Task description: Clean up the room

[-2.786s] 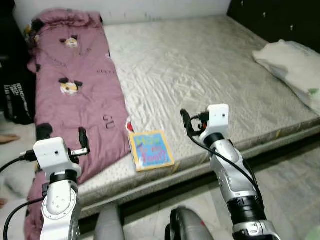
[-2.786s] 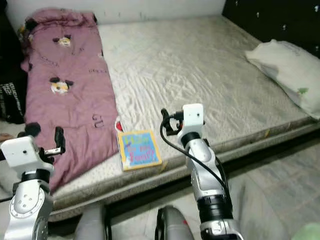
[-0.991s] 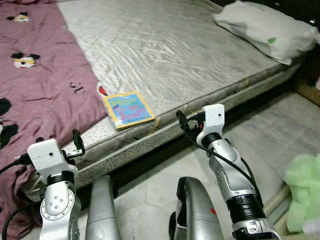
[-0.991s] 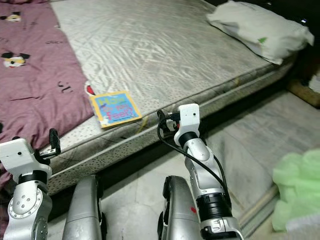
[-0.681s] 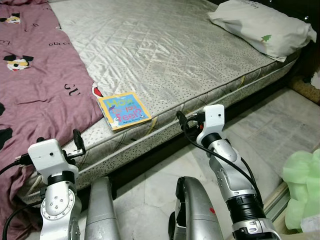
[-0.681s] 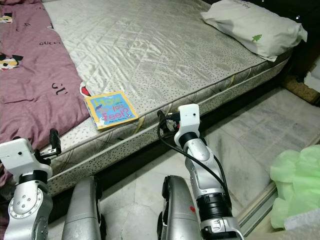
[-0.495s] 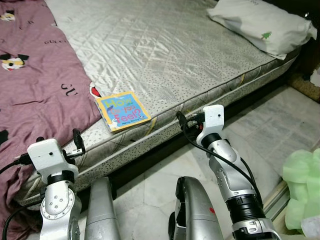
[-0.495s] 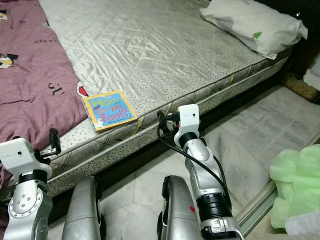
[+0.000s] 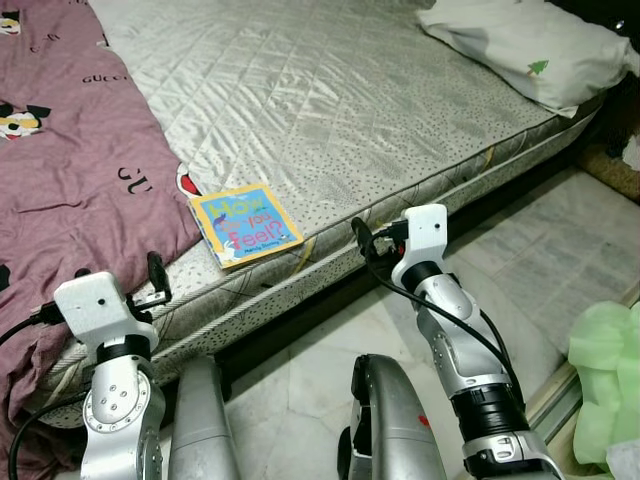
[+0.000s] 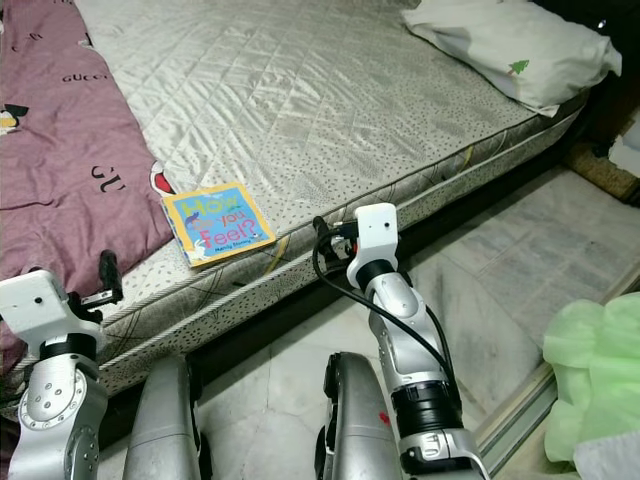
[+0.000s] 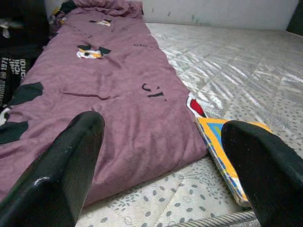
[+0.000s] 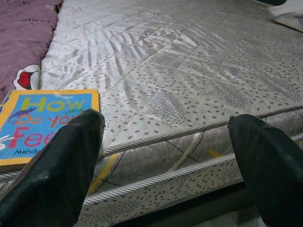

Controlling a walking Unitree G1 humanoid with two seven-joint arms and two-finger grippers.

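Yellow-edged book (image 9: 245, 225) lies at the mattress (image 9: 330, 110) edge beside the purple blanket (image 9: 70, 170); left gripper (image 11: 161, 189) and right gripper (image 12: 165, 170) hover spread, empty.

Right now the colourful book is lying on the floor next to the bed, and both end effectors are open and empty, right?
Not quite. The book is not on the floor; it lies on the mattress, near its front edge beside the purple blanket, as the left eye view shows. The rest holds: the left end effector and right end effector are both open and empty.
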